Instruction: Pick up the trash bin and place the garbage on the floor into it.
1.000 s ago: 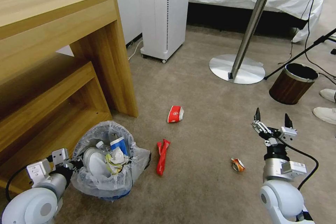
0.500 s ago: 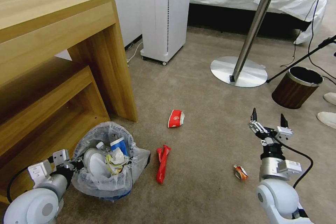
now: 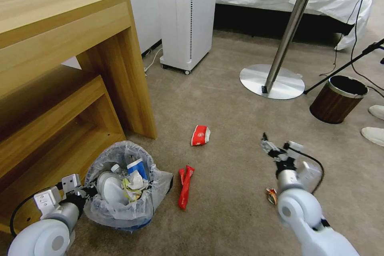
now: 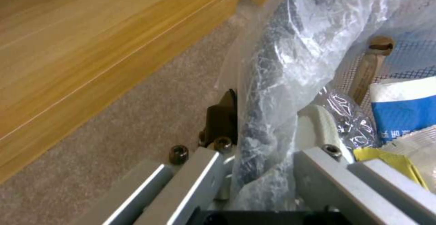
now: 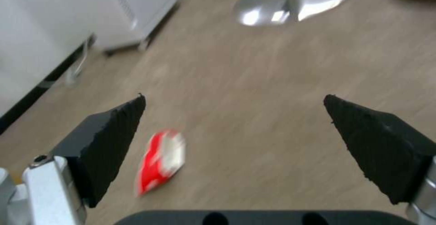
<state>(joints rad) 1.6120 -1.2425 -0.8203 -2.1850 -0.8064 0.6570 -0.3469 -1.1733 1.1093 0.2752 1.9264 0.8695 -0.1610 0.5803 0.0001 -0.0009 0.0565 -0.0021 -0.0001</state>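
Left claw of mine sits at the lower left of the head frame, pinched on the bagged rim of the trash bin, which stands on the floor beside the wooden desk. Wrist cam on that side gets in close: one dark fingertip outside the crinkled plastic, the other side buried under the bag, so I can't see it. Same view catches a blue-and-white wrapper with white writing, too cut off to read, plus a wooden stick poking up.

Right claw hangs over the carpet right of centre, jaws spread wide with nothing between them. From the head cam it's edge-on and hard to judge; the right wrist cam settles it, both black fingertips far apart, and a smeared red-white paper cup on the floor between them, farther off. Any print on it is just blur.

Head cam also has the red wrappers near the bin, and a crushed can half hidden behind my right arm.
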